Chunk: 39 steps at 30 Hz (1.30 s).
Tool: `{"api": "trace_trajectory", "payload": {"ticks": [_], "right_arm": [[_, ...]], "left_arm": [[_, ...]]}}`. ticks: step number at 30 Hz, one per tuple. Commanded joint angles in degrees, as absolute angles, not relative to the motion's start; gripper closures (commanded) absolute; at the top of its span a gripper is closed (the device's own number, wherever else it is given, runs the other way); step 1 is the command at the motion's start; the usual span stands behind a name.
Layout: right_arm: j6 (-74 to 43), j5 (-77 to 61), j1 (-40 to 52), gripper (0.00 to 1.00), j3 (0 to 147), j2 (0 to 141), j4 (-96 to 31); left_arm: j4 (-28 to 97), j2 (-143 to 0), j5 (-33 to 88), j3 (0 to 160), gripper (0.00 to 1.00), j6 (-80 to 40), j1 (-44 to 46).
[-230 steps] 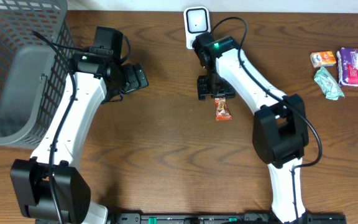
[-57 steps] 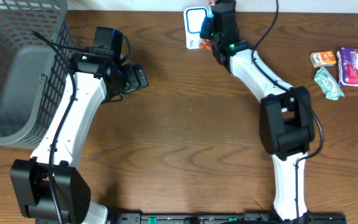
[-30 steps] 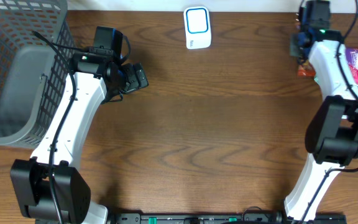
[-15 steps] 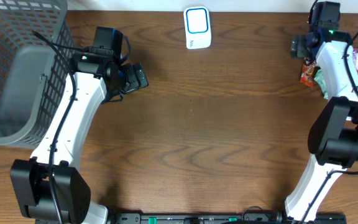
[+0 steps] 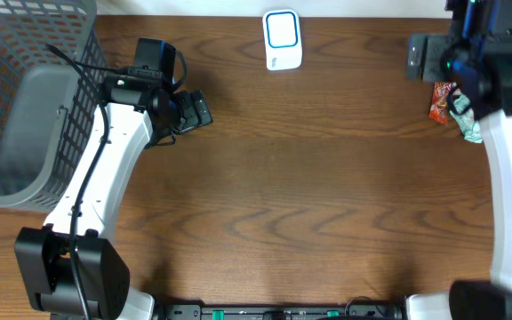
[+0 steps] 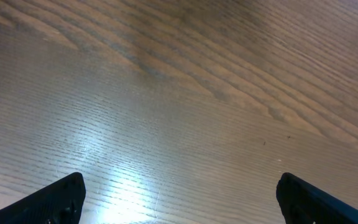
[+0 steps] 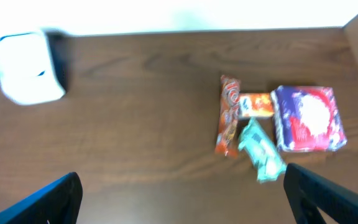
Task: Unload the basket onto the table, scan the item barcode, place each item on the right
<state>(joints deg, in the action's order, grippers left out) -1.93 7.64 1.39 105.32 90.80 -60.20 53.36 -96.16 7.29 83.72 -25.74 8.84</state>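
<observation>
As my right pincer [image 7: 182, 200] hangs wide open and empty, the long orange-red snack packet [image 7: 227, 123] lies untouched mid-right; my left pincer [image 6: 179, 202] gapes empty too.

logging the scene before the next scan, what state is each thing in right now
left end effector, open, empty, over bare table
right end effector, open, empty, above the table
red packet, lying flat, not held, beside the orange packet
orange packet, lying flat, between red packet and purple pack
teal packet, lying flat, not held
purple pack, lying flat, not held
scanner, at the back edge, nothing at it
basket, upright at the left
</observation>
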Motion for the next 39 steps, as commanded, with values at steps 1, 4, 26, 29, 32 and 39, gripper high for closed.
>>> {"api": "trace_trajectory", "payload": {"ticks": [1, 4, 26, 29, 32, 39], "right_arm": [[-4.0, 4.2, 2.8, 0.01, 105.2, 89.3, -64.2], [-5.7, 4.1, 3.5, 0.01, 105.2, 87.5, -69.7], [-7.7, -6.6, 3.5, 0.01, 73.5, 52.4, -65.9], [-7.7, -6.6, 3.5, 0.01, 66.3, 45.6, -61.3], [-7.7, -6.5, 3.5, 0.01, 61.8, 41.1, -57.6], [-7.7, -6.5, 3.5, 0.01, 59.4, 39.3, -56.4]], "left_arm": [[53.5, -96.2, 6.6, 84.2, 0.02, -25.8, 8.8], [53.5, -96.2, 6.6, 84.2, 0.02, -25.8, 8.8], [53.5, -96.2, 6.6, 84.2, 0.02, -25.8, 8.8], [53.5, -96.2, 6.6, 84.2, 0.02, -25.8, 8.8], [53.5, -96.2, 6.6, 84.2, 0.02, -25.8, 8.8], [53.5, -96.2, 6.6, 84.2, 0.02, -25.8, 8.8]]}}
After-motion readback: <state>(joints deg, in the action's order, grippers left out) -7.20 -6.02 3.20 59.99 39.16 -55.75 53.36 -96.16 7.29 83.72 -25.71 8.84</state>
